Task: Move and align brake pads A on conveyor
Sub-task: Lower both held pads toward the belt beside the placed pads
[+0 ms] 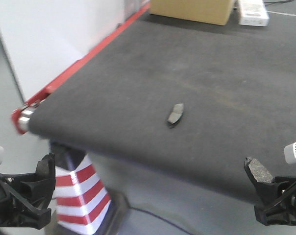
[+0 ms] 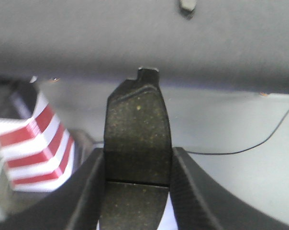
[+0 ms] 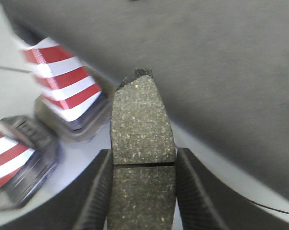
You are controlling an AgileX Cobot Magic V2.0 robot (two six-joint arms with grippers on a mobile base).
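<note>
The left gripper (image 2: 137,191) is clamped on a brake pad (image 2: 137,129), the speckled friction face and its cross groove filling the centre of the left wrist view, jaws pressing both long edges. The right gripper (image 3: 142,191) is likewise closed on a second brake pad (image 3: 142,127), seen in the centre of the right wrist view. In the front view, the left gripper (image 1: 40,188) sits at lower left, the right gripper (image 1: 265,193) at lower right with its pad (image 1: 259,170) sticking upward. Both hang just off the near edge of the conveyor (image 1: 211,73). A third pad (image 1: 175,115) lies alone on the belt, centre frame. A red-and-white striped cone (image 1: 82,198) stands at lower left, a cardboard box (image 1: 192,10) at the top.
</note>
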